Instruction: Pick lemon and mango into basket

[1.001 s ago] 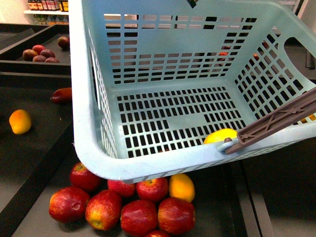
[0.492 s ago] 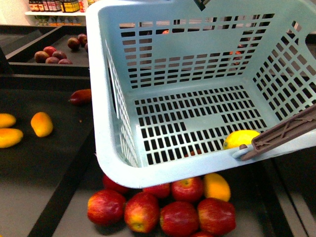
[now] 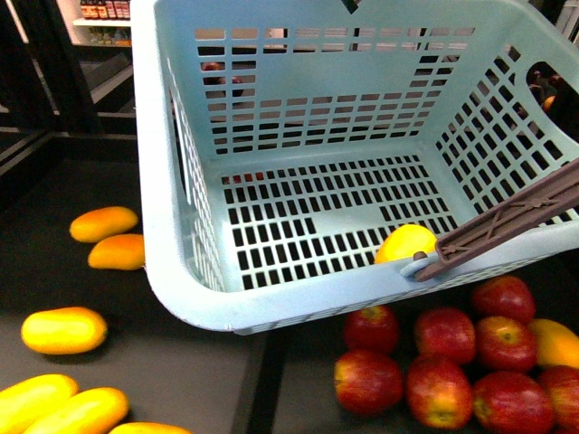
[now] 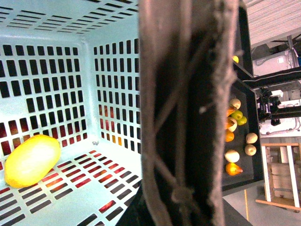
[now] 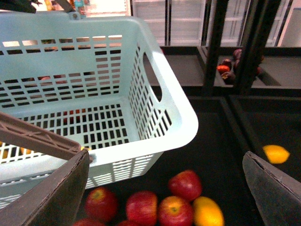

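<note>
Lemon [image 3: 405, 242] in basket [image 3: 172, 226], right tool [image 5: 165, 159] spread wide outside it, left tool [image 4: 188, 122] grip unclear

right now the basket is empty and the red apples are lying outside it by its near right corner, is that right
Not empty. The basket holds one lemon, lying on its slotted floor against the near wall beside the brown handle; the front view shows it. The red apples do lie outside it by its near right corner.
</note>
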### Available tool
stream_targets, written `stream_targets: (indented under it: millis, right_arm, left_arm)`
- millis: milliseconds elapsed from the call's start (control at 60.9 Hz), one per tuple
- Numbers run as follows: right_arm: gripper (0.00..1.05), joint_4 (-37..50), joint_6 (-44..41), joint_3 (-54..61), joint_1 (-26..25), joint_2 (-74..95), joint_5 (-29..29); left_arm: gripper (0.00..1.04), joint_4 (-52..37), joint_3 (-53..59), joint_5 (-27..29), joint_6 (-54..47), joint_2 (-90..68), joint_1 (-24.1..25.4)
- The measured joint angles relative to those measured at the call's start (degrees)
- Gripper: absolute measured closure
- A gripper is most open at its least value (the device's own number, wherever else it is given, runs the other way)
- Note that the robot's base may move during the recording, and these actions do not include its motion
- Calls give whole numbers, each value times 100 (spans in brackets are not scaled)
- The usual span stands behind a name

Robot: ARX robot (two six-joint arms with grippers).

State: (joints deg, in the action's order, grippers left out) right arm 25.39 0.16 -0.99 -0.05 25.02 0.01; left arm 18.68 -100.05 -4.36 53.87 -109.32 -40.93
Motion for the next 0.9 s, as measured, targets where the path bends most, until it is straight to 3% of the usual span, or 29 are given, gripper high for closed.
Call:
stream_targets:
  millis: [903]
  right_arm:
    - [9,0,0,0,0,-4,2]
  left_arm:
    - [100,0,0,9,-2,0,7]
